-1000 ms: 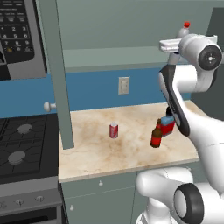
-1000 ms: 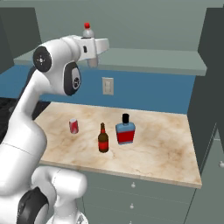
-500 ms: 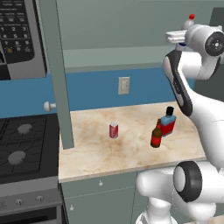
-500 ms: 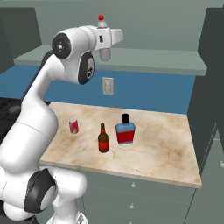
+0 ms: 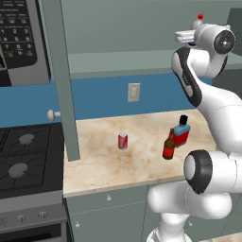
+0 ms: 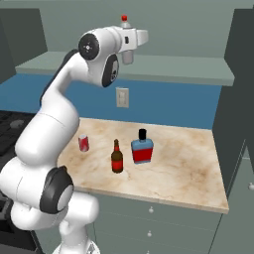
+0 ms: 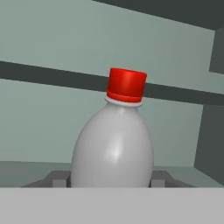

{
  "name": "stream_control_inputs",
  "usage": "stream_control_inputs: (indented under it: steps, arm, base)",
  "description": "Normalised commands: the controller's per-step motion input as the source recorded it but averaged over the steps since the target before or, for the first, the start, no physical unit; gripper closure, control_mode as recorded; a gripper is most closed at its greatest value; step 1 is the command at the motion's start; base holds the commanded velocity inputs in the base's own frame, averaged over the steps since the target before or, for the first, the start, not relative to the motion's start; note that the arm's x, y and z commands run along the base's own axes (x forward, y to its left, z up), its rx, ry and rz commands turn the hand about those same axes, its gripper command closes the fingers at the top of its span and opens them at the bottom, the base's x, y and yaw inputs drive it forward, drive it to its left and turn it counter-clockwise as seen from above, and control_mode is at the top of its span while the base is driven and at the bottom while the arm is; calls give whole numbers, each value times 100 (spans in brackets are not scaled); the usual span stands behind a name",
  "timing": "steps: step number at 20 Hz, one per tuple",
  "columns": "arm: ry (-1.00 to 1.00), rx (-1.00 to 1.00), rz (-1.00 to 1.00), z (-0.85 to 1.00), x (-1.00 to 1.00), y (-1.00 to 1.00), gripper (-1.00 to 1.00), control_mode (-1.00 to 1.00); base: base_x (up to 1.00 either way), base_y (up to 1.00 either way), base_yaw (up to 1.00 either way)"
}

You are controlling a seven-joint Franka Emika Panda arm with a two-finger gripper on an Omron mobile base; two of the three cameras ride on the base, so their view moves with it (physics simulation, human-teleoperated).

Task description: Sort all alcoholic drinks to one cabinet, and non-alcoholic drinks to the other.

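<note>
Gripper (image 7: 111, 183) clamped on white plastic bottle (image 7: 113, 148), raised at cabinet (image 6: 124, 69) shelf height; keep it upright, set base flat on shelf before letting go

Marble tabletop (image 6: 183, 163) with three drinks

A red soda can (image 6: 84, 143) stands apart at the left; the brown beer bottle (image 6: 117, 158) stands just beside the squat red-and-blue bottle (image 6: 142, 148).
</note>
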Motion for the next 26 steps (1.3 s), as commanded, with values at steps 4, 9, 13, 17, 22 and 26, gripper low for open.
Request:
stream_control_inputs:
  steps: [4, 9, 13, 17, 22, 26]
  arm:
    - [2, 0, 0, -13, 57, -4, 100, -100]
    - [2, 0, 0, -14, 34, -9, 100, -100]
    - [0, 0, 0, -6, 32, -8, 100, -100]
    - [0, 0, 0, -4, 32, -9, 100, -100]
    - [4, 0, 0, -11, 30, -9, 100, -100]
    - [8, 0, 0, -18, 24, -9, 100, -100]
  base:
    - [0, 0, 0]
    - [0, 0, 0]
    - [0, 0, 0]
    - [0, 0, 0]
    - [0, 0, 0]
    - [0, 0, 0]
